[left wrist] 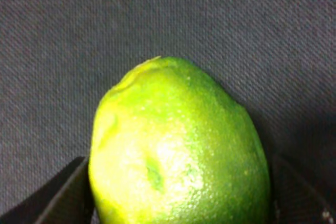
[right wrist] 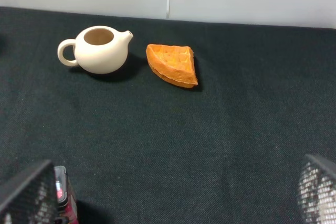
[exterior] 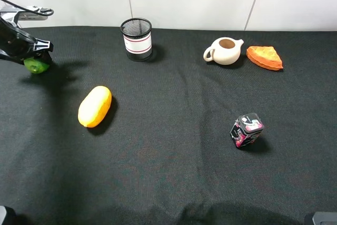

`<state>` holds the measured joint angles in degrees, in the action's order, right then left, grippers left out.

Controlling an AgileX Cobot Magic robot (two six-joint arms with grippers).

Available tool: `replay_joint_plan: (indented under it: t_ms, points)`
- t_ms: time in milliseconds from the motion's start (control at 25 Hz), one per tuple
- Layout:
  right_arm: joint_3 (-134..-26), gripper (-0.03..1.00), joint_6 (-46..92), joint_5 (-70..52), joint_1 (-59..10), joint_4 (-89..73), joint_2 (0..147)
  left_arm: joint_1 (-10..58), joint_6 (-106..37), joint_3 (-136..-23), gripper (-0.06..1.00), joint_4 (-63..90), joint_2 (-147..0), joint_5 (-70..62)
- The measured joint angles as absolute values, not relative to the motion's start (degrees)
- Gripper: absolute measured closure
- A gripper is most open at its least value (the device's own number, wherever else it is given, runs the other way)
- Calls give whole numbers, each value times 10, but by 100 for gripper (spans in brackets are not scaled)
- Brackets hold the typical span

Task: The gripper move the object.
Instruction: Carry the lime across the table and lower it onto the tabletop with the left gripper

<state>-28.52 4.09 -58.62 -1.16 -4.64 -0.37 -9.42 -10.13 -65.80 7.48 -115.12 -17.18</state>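
Note:
The green lime (exterior: 36, 66) is at the far left of the black cloth, between the fingers of my left gripper (exterior: 37, 57). In the left wrist view the lime (left wrist: 178, 150) fills the picture, with a dark finger (left wrist: 63, 198) against each side, so the gripper is shut on it. I cannot tell whether the lime rests on the cloth or hangs just above it. My right gripper (right wrist: 173, 187) is open and empty, its fingertips (right wrist: 29, 190) wide apart high over the cloth on the right side. Only a corner of that arm (exterior: 322, 218) shows in the high view.
A yellow-orange oval fruit (exterior: 95, 106) lies right of the lime. A mesh pen cup (exterior: 137, 39) stands at the back. A cream teapot (exterior: 225, 50) and an orange wedge (exterior: 265, 57) are back right. A small patterned box (exterior: 247, 129) is front right.

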Motion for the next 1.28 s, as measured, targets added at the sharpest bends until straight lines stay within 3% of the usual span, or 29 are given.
replay_joint_plan:
  t_ms: [680,1280]
  points:
    - [-285,27,41,-586,-12,-46,-4,-82,-97,-662,22,98,-1065,-292]
    - [-285,27,41,-586,-12,-46,-4,7,-28,-662,22,56,-1014,-354]
